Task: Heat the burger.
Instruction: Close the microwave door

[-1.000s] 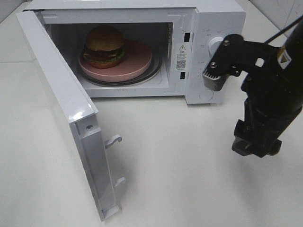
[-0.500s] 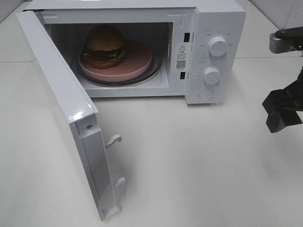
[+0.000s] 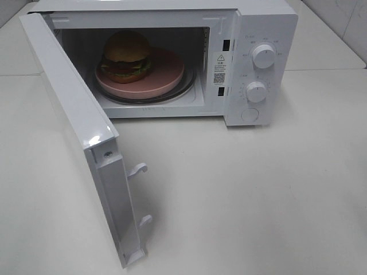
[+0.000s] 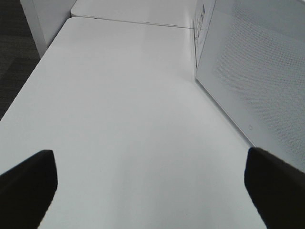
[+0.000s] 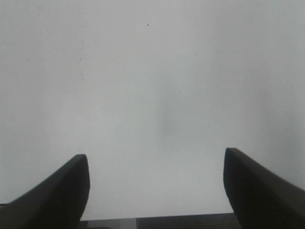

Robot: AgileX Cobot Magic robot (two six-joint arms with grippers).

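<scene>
The burger (image 3: 127, 55) sits on a pink dish (image 3: 166, 71) inside the white microwave (image 3: 264, 34), whose door (image 3: 74, 120) hangs wide open to the left. Neither arm shows in the exterior high view. In the left wrist view my left gripper (image 4: 152, 183) is open, its dark fingers (image 4: 28, 183) far apart over bare white table, with the door's outer face (image 4: 257, 71) to one side. My right gripper (image 5: 155, 188) is open too, fingers (image 5: 66, 188) spread over a blank white surface with nothing between them.
The microwave has two knobs (image 3: 264, 56) and a round button (image 3: 249, 114) on its right panel. The door's latch hooks (image 3: 137, 169) stick out toward the table's middle. White tabletop (image 3: 246, 200) spreads in front and to the right.
My right arm has pulled away from the microwave's knob panel to the right and left the exterior high view. The burger, dish and door have not moved.
</scene>
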